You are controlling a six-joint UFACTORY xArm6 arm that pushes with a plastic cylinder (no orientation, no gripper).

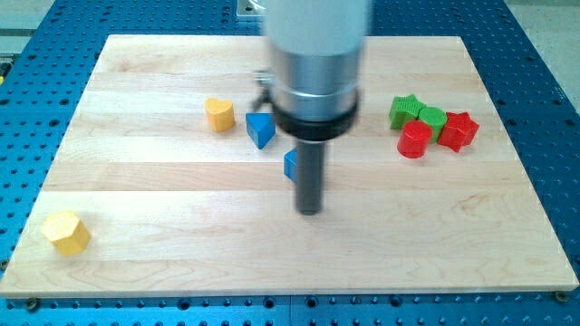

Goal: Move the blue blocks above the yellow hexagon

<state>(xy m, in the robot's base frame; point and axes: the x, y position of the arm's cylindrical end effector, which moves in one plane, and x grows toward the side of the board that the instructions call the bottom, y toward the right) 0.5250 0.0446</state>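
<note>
One upright rod sets my tip (310, 211) just below a half-hidden blue block (290, 165); no gripper shows.

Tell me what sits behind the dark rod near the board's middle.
A blue block pokes out at the rod's left edge; only a sliver shows, so its shape is hidden. My tip sits just below it. Whether they touch cannot be told.

Arm descends from frame's top centre, rod upright, my tip (310, 211) just below frame centre.
</note>
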